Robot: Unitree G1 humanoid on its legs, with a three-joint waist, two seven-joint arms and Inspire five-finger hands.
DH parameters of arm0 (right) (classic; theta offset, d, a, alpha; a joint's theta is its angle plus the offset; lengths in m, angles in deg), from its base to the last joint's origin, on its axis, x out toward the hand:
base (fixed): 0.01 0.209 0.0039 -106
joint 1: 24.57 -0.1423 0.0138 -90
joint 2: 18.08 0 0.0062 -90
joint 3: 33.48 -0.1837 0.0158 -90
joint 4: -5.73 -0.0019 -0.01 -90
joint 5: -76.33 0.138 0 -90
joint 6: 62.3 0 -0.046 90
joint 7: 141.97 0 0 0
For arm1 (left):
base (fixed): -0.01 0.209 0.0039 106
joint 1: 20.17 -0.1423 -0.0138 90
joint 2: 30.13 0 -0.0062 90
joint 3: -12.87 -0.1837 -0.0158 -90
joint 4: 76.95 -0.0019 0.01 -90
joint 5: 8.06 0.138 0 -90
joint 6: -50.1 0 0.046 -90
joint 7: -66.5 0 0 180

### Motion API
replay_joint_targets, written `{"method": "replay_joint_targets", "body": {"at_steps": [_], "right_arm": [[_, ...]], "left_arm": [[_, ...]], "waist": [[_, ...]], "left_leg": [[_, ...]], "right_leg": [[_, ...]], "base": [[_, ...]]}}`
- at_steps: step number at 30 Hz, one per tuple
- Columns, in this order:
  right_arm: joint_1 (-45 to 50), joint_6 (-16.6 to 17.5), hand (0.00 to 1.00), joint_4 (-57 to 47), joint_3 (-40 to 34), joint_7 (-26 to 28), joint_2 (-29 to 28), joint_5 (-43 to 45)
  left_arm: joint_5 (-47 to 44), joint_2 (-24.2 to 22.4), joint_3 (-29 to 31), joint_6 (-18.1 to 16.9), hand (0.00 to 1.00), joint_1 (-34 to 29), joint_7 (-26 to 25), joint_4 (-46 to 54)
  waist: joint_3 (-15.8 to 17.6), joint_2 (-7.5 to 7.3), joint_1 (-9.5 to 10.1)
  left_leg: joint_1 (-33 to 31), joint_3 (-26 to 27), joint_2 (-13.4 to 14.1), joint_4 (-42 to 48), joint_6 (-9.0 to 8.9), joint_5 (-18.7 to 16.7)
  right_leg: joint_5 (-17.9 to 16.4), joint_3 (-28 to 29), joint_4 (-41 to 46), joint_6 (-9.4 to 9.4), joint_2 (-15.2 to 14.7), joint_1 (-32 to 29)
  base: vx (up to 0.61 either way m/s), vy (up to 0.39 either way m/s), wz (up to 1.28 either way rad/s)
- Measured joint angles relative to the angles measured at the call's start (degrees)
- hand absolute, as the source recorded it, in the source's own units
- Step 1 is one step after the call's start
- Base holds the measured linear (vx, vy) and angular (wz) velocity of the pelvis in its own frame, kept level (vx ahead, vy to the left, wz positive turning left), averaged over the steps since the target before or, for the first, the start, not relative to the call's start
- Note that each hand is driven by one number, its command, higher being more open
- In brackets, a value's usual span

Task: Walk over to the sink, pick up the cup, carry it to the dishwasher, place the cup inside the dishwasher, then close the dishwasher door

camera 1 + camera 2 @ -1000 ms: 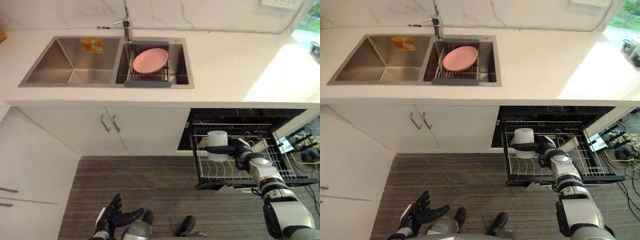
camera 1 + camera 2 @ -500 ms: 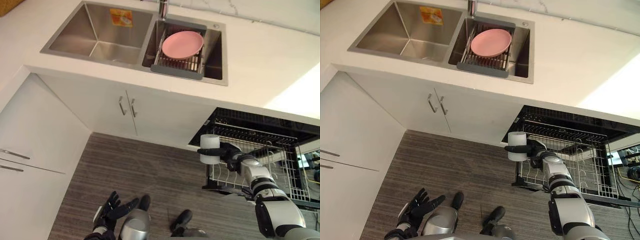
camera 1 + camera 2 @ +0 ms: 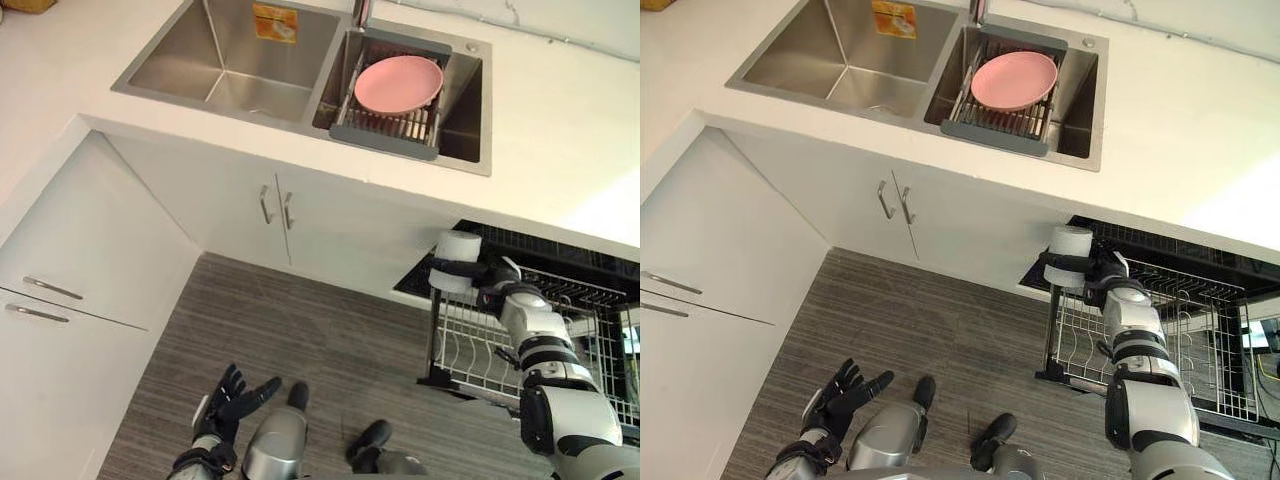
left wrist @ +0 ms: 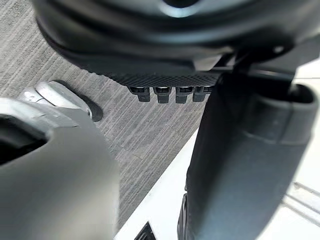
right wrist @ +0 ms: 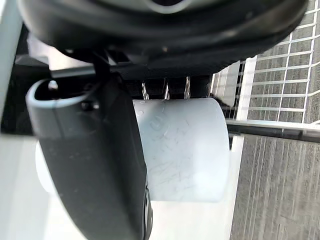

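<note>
Kitchen: white countertop (image 3: pixel 560 110) over white cabinet doors (image 3: pixel 250 210), with a grey wood-grain floor (image 3: pixel 300 320) below.
Sink: double-bowl stainless steel sink (image 3: pixel 230 70) set in the countertop; a round pink plate (image 3: pixel 398 84) lies on a grey slatted drying rack (image 3: pixel 385 135) in the bowl nearer the dishwasher.
Dishwasher: black dishwasher opening (image 3: pixel 570 250) under the countertop, with its white wire rack (image 3: pixel 480 350) pulled out over the floor.
Cup: white cylindrical cup (image 3: pixel 459 245) is in my right hand, held at the left edge of the wire rack, just below the countertop's front edge, well apart from the sink.
Right hand: my right hand (image 3: pixel 497 274) reaches in from the rack side. My fingers are curled round the cup's far side and my thumb (image 5: pixel 95 165) lies across its near wall (image 5: pixel 185 150), so the cup is clasped between them.
Left hand: my left hand (image 3: pixel 232 400) hangs low over the floor, fingers spread and straight, holding nothing.
</note>
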Motion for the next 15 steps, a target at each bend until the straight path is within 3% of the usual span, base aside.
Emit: {"method": "replay_joint_targets", "body": {"at_steps": [10,15], "right_arm": [[2.28,0.02,0.00,-0.05,-1.82,0.25,2.16,-0.09],[3.88,0.03,0.00,-0.33,-2.14,1.60,2.49,-0.11]], "left_arm": [[0.14,-0.03,-2.10,0.25,1.00,-0.05,-0.04,0.47],[1.27,0.05,-3.14,1.03,1.00,-0.07,-0.15,0.43]], "waist": [[-0.16,0.31,-0.84],[-0.62,1.16,-0.80]], "left_leg": [[0.60,3.01,1.46,3.30,-0.56,-2.10],[0.57,4.20,2.48,5.73,-0.66,-3.62]], "right_leg": [[-1.58,1.78,1.99,-0.12,0.46,-0.01],[-2.10,3.18,3.09,-0.47,1.00,-0.03]], "base": [[0.02,-0.016,-0.10],[-0.05,-0.018,-0.14]]}}
